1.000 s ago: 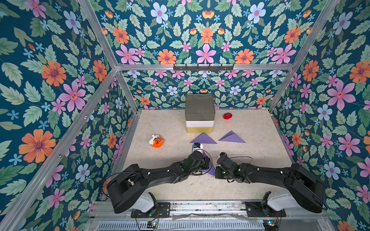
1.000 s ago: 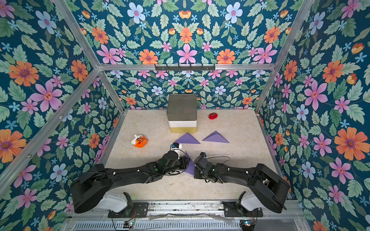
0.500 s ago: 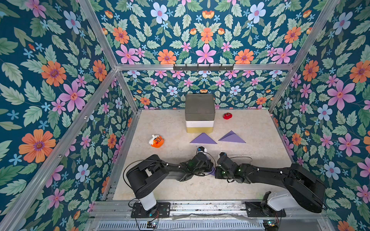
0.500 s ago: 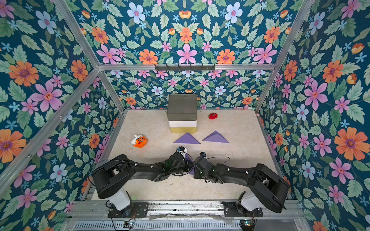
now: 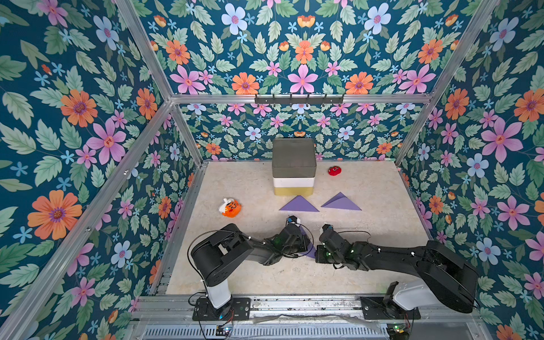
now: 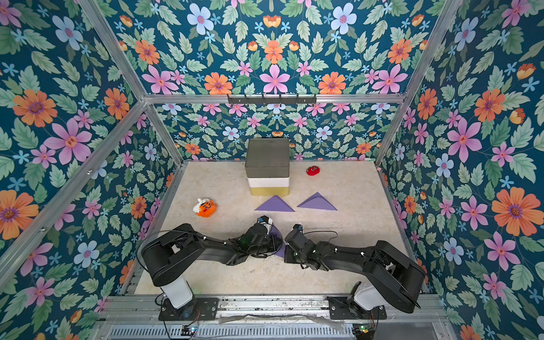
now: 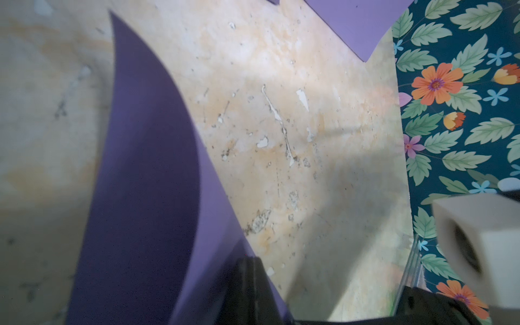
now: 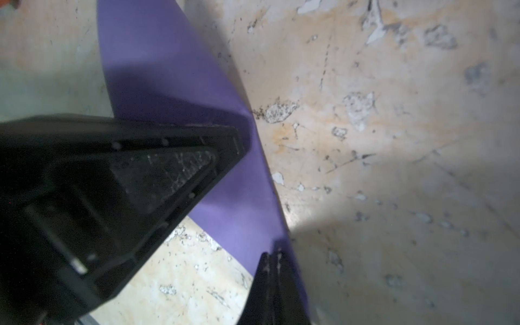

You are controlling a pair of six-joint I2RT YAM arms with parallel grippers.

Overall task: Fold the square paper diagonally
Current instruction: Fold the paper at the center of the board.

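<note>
paper [image 5: 310,253] in purple shows only as a sliver in both top views [image 6: 280,251]. it sits near the front of the tabletop [image 5: 250,273], between the two wrists that meet over it. left claw [image 5: 306,245] and right claw [image 5: 318,258] are mostly hidden under their own wrists here, so the grip cannot be read from above. both arms lie low, reaching inward from the front rail with wrists bent down to the sheet. further back lie a folded triangle [image 5: 298,204] and a second triangle [image 5: 341,202], which look like finished folds.

from the left wrist, the paper [image 7: 140,168] rises off the tabletop as a bowed, curving sheet with no crease to be seen. the left claw [image 7: 253,284] has its jaws together and appears clamped on the sheet's lower edge.

from the right wrist, the paper [image 8: 174,70] arches the same way. the right claw [image 8: 270,278] is closed thin on the sheet's edge, pinching it. the left claw [image 8: 225,146] shows as a black wedge against the sheet a little further along.

judging from this, the fold is well along. the sheet is folded over into a triangle and the fold edge is being creased, but it is not yet pressed flat. left to do: finish pressing the crease along the diagonal, then let go.
</note>
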